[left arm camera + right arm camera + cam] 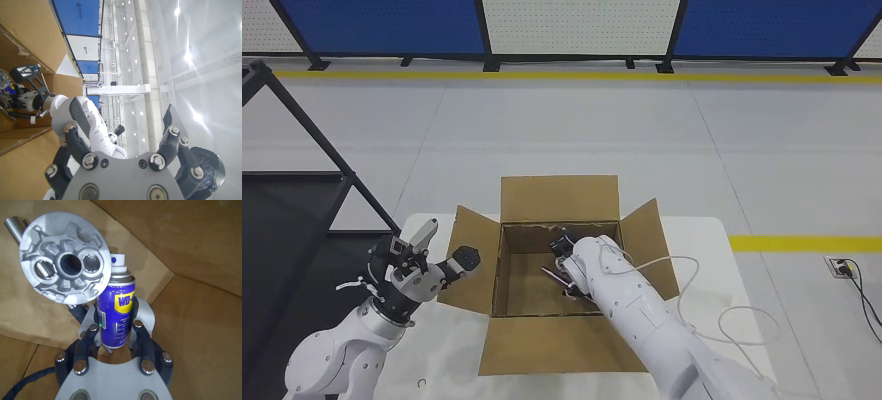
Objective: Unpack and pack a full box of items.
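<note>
**Spray can gripped inside the box**

My right gripper (115,310) is clamped on the blue spray can (113,298), down inside the open cardboard box (560,200) at the centre of the top view. A grey metal disc (64,264) sits just beside the can. My left gripper (124,121) is spread wide at lower left, outside the box.

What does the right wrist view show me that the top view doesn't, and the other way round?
Right wrist view, not top: the right tool shut on a blue spray can, next to a grey metal disc. Top view, not right wrist: the box with all four flaps open, and the left tool open outside it, by the left flap. Both: the box's brown cardboard inside.
</note>
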You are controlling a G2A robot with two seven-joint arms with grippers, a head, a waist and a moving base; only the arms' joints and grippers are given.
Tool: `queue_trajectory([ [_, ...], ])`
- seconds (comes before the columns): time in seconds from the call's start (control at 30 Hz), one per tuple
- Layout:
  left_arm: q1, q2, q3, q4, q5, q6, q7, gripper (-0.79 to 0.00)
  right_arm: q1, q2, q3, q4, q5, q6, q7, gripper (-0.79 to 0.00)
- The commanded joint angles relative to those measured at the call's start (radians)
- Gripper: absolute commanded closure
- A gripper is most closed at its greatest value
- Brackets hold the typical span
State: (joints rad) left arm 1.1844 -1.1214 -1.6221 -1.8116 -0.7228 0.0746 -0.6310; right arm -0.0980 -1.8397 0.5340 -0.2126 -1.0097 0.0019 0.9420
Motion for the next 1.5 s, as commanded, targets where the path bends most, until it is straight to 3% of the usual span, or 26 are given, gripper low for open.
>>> queue_trajectory([
  [0.0, -0.002, 0.000, 0.002, 0.000, 0.001, 0.001, 0.000, -0.785, 0.002, 0.000, 0.003, 0.002, -0.002, 0.013, -0.005, 0.000],
  [0.53, -0.043, 0.003, 0.033, 0.016, 0.018, 0.022, -0.010, -0.785, -0.008, 0.028, 0.038, -0.038, -0.019, 0.099, -0.079, 0.000],
  [0.9, -0.073, 0.005, 0.053, 0.028, 0.029, 0.036, -0.012, -0.785, -0.062, 0.095, 0.087, -0.177, -0.053, 0.116, -0.116, 0.000],
  [1.2, -0.082, 0.006, 0.064, 0.031, 0.032, 0.040, -0.006, -0.785, -0.195, 0.214, 0.188, -0.505, -0.169, 0.127, -0.036, 0.000],
  [1.47, -0.087, 0.005, 0.079, 0.035, 0.037, 0.041, 0.007, -0.785, -0.499, 0.358, 0.408, -1.064, -0.345, -0.013, 0.052, 0.000],
])
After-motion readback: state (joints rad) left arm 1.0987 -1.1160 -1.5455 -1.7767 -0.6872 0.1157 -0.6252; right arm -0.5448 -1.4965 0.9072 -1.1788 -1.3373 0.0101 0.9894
